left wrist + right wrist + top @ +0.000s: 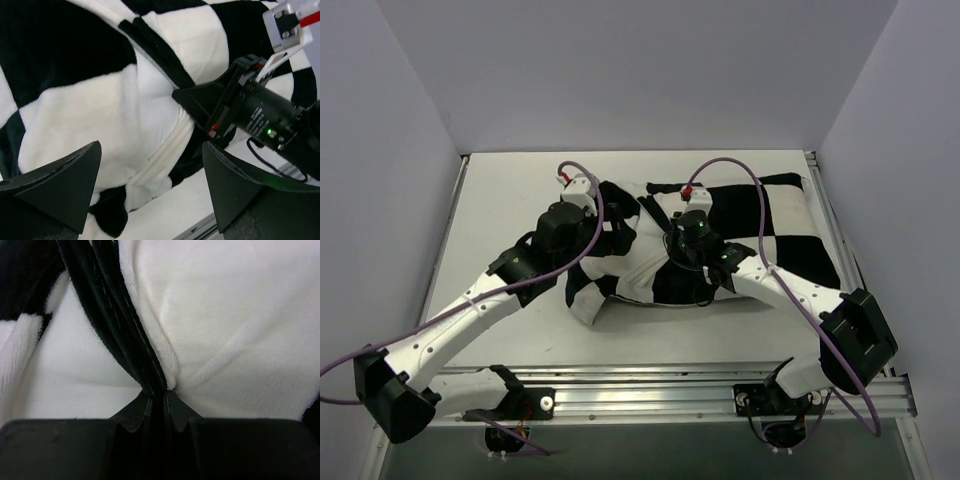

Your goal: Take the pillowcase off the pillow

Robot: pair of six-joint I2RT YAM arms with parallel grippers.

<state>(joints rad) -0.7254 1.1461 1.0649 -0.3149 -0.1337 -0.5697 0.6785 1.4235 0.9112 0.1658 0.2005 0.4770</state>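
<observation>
The black-and-white checkered pillowcase point(790, 235) lies over the pillow in the middle of the table, bunched at its left end. My right gripper point(667, 250) is shut on the black edge of the pillowcase opening point(130, 340), pinched between the jaws point(157, 399). Smooth plain white pillow point(85, 360) shows beside that edge, and also in the left wrist view point(155, 87). My left gripper point(618, 240) is open and empty, its fingers point(70, 185) spread just over the bunched pillowcase point(75, 115), close to the right gripper point(200, 102).
The white table point(500, 210) is boxed in by grey walls at the back and both sides. An aluminium rail point(650, 385) runs along the near edge. Purple cables point(595, 215) loop above both wrists. The pillow's right end lies close to the table's right edge point(830, 220).
</observation>
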